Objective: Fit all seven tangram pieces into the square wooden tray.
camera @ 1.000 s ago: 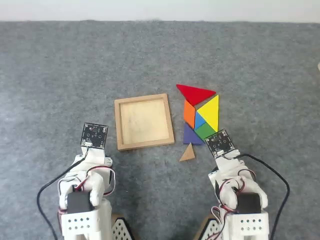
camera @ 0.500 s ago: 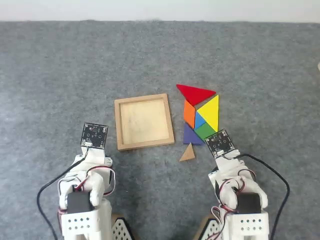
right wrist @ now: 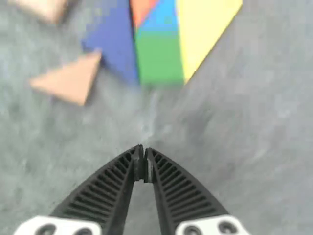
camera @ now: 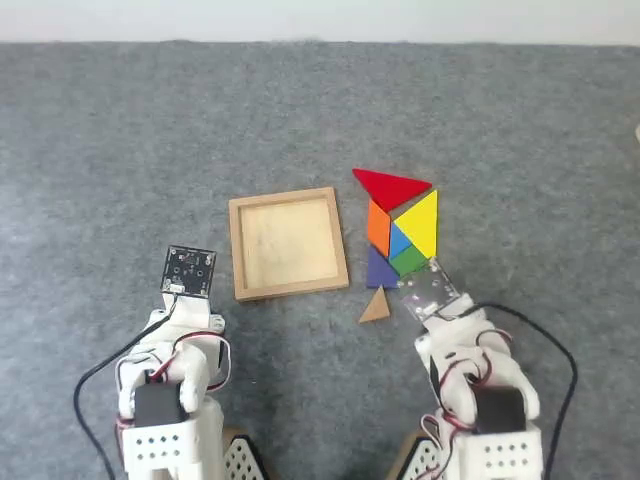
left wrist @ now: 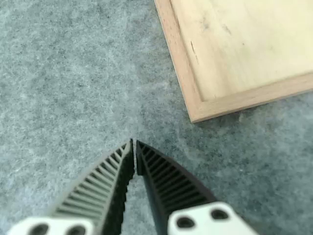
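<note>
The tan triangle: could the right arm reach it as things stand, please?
Probably yes: the tan triangle lies on open carpet just ahead of the right tool, nothing between; the shut tool must open.

The tray (camera: 236, 250) lies flat on the bench (camera: 120, 150), near its middle. A group of six pieces (camera: 400, 240) lies on the bench just beside the tray's right side, apart from it; the six touch one another. The seventh piece (camera: 376, 306) lies alone in front of the group, near the tray's front right corner. The left pincer (left wrist: 133, 143) is over the bench, left of and in front of the tray's front left corner. The right pincer (right wrist: 143, 148) is over the bench in front of the group, right of the seventh piece.
</note>
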